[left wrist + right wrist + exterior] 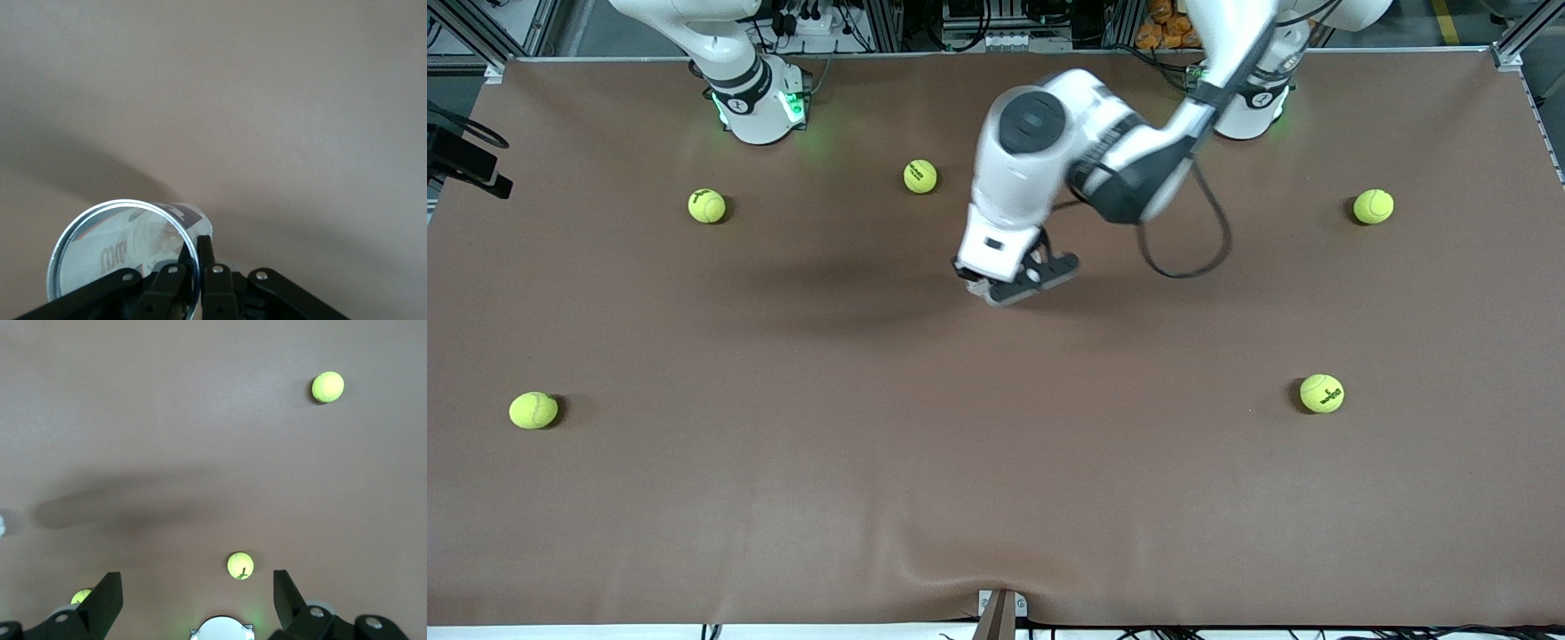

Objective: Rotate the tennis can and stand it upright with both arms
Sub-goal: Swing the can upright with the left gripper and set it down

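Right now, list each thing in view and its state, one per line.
Tennis can: open-mouthed, wall pinched by the left gripper.
Left gripper: shut on the can wall, over mid-table.
Right gripper: open, holding nothing, arm waits.
Tennis balls: five loose on the table, scattered apart.

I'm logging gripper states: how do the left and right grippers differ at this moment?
The left gripper is shut on the tennis can, pinching its metal rim wall; the right gripper is open and holds nothing. The left hangs over the table's middle; the right waits high near its base. Both have black fingers.
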{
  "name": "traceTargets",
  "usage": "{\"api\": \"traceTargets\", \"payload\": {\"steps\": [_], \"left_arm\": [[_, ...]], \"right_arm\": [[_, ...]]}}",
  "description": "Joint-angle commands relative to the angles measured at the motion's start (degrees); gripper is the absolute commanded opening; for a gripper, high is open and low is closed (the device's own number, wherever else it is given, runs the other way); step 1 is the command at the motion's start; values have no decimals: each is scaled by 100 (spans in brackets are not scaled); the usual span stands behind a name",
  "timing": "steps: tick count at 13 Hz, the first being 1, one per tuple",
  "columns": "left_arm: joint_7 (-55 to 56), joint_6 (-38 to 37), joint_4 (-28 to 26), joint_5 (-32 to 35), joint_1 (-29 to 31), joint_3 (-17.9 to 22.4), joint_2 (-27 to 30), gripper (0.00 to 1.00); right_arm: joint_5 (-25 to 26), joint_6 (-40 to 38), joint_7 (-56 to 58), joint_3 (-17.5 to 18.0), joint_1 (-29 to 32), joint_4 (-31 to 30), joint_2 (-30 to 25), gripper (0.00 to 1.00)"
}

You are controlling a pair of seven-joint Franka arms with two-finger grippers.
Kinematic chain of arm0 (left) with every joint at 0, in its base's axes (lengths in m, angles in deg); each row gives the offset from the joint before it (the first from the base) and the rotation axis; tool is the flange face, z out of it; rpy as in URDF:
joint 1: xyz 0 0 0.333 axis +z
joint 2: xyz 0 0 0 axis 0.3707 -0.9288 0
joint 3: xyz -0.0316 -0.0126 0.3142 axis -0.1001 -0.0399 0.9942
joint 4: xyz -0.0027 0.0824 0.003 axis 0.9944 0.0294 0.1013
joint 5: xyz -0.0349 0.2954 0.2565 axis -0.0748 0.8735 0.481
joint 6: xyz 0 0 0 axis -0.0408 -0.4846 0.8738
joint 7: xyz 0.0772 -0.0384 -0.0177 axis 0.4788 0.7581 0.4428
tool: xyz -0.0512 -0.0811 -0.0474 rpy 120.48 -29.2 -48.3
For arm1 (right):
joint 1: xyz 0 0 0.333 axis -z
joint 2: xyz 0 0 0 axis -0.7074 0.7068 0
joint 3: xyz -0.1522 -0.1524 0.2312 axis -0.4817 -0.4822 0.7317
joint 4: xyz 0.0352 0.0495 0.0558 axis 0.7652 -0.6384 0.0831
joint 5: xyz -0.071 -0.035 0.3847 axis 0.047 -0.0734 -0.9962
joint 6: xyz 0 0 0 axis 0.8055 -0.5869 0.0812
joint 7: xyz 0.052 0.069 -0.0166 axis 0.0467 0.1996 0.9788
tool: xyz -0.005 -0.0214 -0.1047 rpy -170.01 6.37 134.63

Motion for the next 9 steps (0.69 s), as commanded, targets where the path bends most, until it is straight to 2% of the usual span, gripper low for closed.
{"api": "traceTargets", "payload": {"steps": [1, 5, 9], "left_arm": [[913, 133, 226, 519, -341, 138, -304, 0], [1695, 160, 208, 1011, -746, 252, -453, 0], [1767, 151, 208, 1231, -869, 261, -533, 0]], "right_arm": [[40, -10, -93, 44, 29, -8, -56, 100], [40, -10, -93, 44, 29, -8, -56, 100], [31, -10, -93, 44, 29, -8, -56, 100]]}}
